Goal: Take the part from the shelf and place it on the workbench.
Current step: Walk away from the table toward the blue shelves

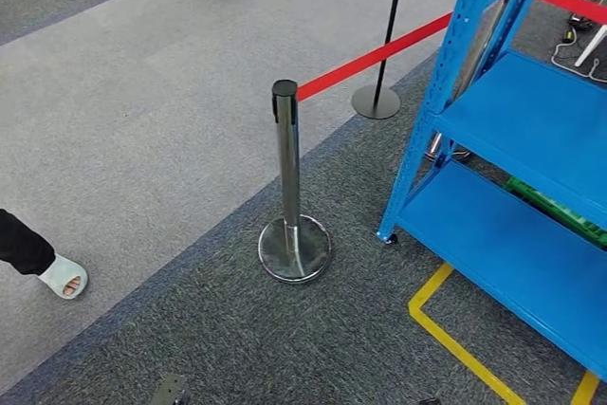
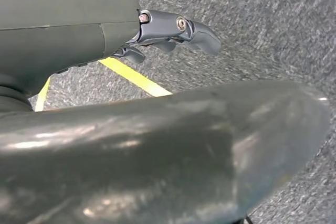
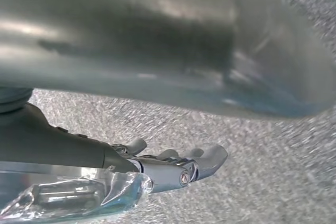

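Note:
The blue metal shelf [image 1: 529, 120] stands at the right of the head view, with two blue boards showing. In the right wrist view my right hand [image 3: 174, 166] hangs over the grey carpet, fingers stretched out. A clear plastic wrapping [image 3: 71, 198] lies against its back side, and the hand holds nothing. My left hand [image 2: 174, 30] hangs over the carpet with its fingers straight and nothing in it.
A chrome barrier post [image 1: 288, 168] with a red belt [image 1: 372, 56] stands ahead, and a black post [image 1: 377, 97] behind it. A green crate [image 1: 559, 208] sits behind the shelf. Yellow floor tape [image 1: 458, 343] runs in front. A person's foot [image 1: 63, 277] is at the left.

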`<state>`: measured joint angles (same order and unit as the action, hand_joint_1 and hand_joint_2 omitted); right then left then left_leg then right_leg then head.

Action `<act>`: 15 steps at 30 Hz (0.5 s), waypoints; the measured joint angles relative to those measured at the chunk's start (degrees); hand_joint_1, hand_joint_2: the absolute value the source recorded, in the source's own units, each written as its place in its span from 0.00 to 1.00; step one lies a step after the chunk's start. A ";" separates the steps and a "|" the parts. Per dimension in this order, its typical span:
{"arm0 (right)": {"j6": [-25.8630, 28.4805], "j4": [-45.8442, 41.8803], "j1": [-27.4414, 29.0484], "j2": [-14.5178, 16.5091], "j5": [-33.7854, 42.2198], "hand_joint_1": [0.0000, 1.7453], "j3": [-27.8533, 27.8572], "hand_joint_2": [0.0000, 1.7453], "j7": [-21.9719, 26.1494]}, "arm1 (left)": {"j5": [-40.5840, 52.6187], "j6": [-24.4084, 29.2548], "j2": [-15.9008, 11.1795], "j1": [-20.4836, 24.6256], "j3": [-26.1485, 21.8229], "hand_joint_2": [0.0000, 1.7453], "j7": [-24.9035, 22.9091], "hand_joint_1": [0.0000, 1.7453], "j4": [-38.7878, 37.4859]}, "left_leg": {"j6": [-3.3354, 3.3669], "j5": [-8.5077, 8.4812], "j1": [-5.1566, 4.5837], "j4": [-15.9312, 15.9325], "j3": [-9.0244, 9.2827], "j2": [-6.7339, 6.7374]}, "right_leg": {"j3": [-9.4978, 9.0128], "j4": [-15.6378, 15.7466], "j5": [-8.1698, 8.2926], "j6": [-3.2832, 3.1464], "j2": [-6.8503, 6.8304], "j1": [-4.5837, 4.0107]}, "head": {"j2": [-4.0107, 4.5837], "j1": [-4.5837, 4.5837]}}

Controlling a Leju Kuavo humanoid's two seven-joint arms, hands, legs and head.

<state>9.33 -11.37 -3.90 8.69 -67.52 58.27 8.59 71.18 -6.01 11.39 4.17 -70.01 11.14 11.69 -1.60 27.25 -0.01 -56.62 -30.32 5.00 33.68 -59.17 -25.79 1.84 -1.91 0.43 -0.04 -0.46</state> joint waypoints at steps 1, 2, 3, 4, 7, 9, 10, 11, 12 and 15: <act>0.14 0.00 0.04 -0.02 -0.02 0.00 0.04 0.00 0.12 | -0.10 -0.13 -0.01 0.07 0.00 0.00 0.04 0.00 0.00 | -0.33 0.41 0.11 -0.35 -0.07 -0.42 | 0.02 0.09 0.12 -0.33 0.54 0.07 | -0.01 0.04; 0.29 0.00 0.01 -0.04 -0.04 0.00 0.08 0.00 0.32 | -0.25 -0.25 -0.01 0.14 0.00 0.00 0.05 0.00 0.00 | -0.62 1.36 0.20 -1.59 -0.58 -1.22 | 0.02 0.18 0.24 -0.65 1.09 0.19 | -0.01 0.14; 0.43 0.00 -0.06 -0.07 -0.06 0.00 0.11 0.00 0.59 | -0.41 -0.38 -0.04 0.18 0.00 0.00 0.05 0.00 0.00 | -0.84 2.70 0.27 -3.70 -1.53 -2.26 | 0.02 0.24 0.33 -0.93 1.59 0.29 | -0.01 0.23; 0.49 0.00 -0.14 -0.09 -0.12 0.00 0.13 0.00 0.97 | -0.60 -0.52 -0.10 0.18 -0.01 0.00 0.01 0.00 0.00 | -0.96 4.52 0.32 -7.34 -3.30 -3.31 | 0.08 0.24 0.37 -1.12 2.17 0.28 | -0.01 0.33; 0.28 0.00 -0.14 -0.10 -0.36 0.00 0.13 0.00 2.17 | -0.96 -0.94 -0.34 -0.09 -0.02 0.00 -0.42 0.00 0.00 | -0.93 7.11 0.33 -16.26 -8.27 -4.40 | 0.15 0.23 0.40 -1.37 4.14 0.22 | -0.01 0.38; 0.18 0.00 0.02 -0.09 -0.52 0.00 0.14 0.00 2.44 | -0.93 -1.00 -0.46 -0.17 -0.02 0.00 -0.62 0.00 0.00 | -0.66 3.71 0.36 -12.68 -7.10 -4.86 | 0.11 0.23 0.45 -1.28 5.49 0.29 | -0.02 0.38; 0.20 0.00 0.02 -0.08 -0.59 0.00 0.14 0.00 2.38 | -0.91 -1.00 -0.51 -0.15 -0.02 0.00 -0.65 0.00 0.00 | -0.51 1.55 0.45 -8.96 -5.47 -5.68 | 0.12 0.23 0.50 -1.16 6.12 0.35 | -0.01 0.39; 0.24 0.00 -0.04 -0.07 -0.64 0.00 0.14 0.00 2.21 | -0.89 -0.99 -0.56 -0.09 -0.02 0.00 -0.65 0.00 0.00 | -0.34 -0.01 0.58 -5.11 -3.77 -6.65 | 0.23 0.10 0.50 -0.92 6.77 0.30 | -0.01 0.41; 0.33 0.00 -0.10 -0.07 -0.66 0.00 0.14 0.00 1.96 | -0.82 -0.98 -0.58 -0.03 -0.02 0.00 -0.65 0.00 0.00 | -0.18 -0.78 0.68 -2.52 -2.61 -7.49 | 0.37 0.06 0.55 -0.60 7.30 0.27 | -0.01 0.40; 0.51 0.00 0.19 -0.06 -0.63 0.00 0.15 0.00 1.03 | -0.25 -0.98 -0.61 0.11 -0.01 0.00 -0.63 0.00 0.00 | 0.64 -0.91 0.63 -0.59 -1.87 -7.67 | 0.84 0.51 0.84 0.56 8.50 0.35 | -0.01 0.43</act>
<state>9.84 -11.37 -3.71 8.63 -68.15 58.42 9.62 70.93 -6.99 10.79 4.28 -70.02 10.51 11.69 -0.96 26.34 0.61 -57.22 -32.19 -2.67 34.52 -58.66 -24.95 2.40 6.59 0.78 -0.06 -0.03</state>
